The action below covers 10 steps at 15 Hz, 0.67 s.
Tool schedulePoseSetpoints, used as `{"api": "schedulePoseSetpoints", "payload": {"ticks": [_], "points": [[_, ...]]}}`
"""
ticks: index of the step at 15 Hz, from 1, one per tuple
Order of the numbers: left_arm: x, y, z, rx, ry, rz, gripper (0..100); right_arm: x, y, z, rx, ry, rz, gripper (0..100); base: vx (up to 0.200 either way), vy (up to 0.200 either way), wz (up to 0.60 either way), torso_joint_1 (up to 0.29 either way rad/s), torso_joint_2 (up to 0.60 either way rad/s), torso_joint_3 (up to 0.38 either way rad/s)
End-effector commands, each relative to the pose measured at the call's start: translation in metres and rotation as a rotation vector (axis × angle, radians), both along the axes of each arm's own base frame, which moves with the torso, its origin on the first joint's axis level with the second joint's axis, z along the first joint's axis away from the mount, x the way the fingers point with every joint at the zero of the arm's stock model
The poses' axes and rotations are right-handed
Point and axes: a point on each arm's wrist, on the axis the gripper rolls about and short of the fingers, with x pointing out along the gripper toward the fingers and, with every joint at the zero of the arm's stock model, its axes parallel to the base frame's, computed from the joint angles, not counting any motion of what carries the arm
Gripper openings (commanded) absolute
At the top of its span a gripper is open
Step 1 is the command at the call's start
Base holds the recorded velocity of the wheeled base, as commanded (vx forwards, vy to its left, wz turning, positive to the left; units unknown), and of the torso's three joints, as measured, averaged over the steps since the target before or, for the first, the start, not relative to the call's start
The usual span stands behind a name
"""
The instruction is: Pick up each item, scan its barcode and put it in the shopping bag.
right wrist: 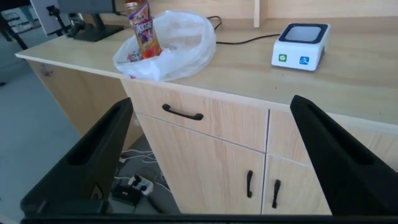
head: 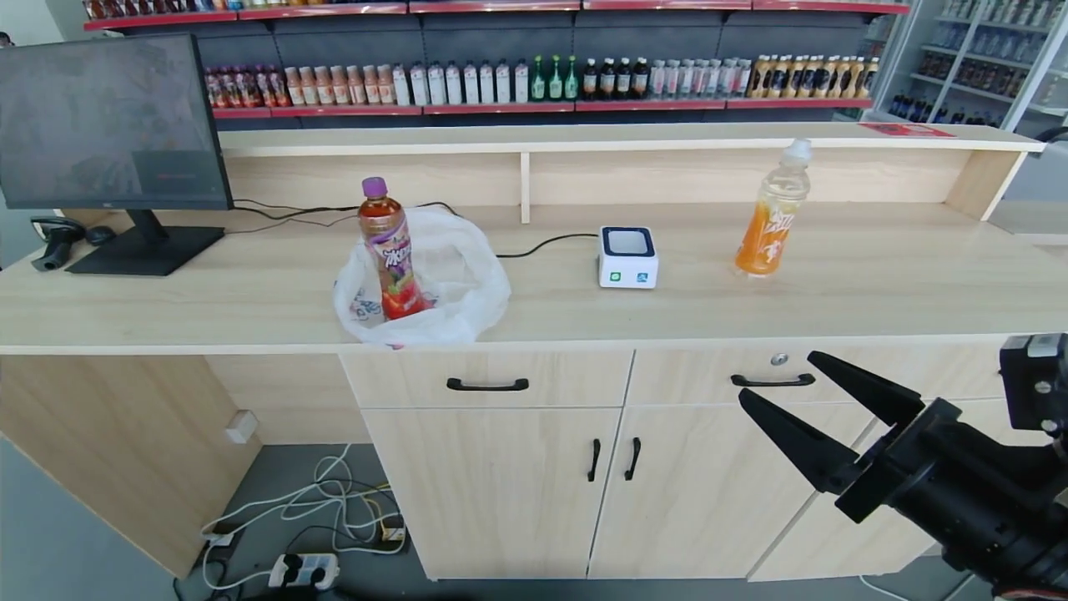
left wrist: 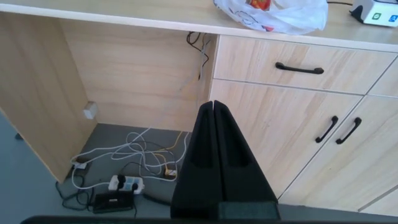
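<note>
A purple-capped bottle [head: 388,250] is stood inside the white shopping bag [head: 467,284] on the bench [head: 250,292]. The orange bottle [head: 772,213] stands upright toward the bench's right, well apart from the scanner [head: 627,257], which lies between it and the bag. Fetching that second bottle is judged the step in hand. The right end effector [head: 776,377] is held spread, low before the cabinet doors, and would need raising to the bottle's body. The left end effector [left wrist: 213,106] is pressed together, also low. Printed labels are seen on both bottles, and two small icons on the scanner's front. Their wording is not given.
</note>
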Motion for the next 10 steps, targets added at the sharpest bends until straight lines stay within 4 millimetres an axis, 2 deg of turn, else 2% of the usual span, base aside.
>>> {"api": "schedulePoseSetpoints", "payload": {"ticks": [1, 5, 10], "points": [[0.0, 0.0, 0.0, -0.001, 0.0, 0.004, 0, 0.005, -0.002, 0.001, 0.003, -0.006, -0.02, 100, 0.0, -0.2, 0.0, 0.007, 0.01, 0.002], [0.0, 0.0, 0.0, -0.001, 0.002, 0.004, 0, 0.016, -0.012, 0.003, -0.008, -0.021, -0.034, 100, 0.0, -0.2, 0.0, 0.004, 0.0, 0.004], [0.0, 0.0, 0.0, -0.003, 0.0, 0.002, 0, 0.024, -0.01, 0.003, -0.016, -0.024, -0.05, 100, 0.0, -0.2, 0.0, 0.003, 0.0, 0.004]]}}
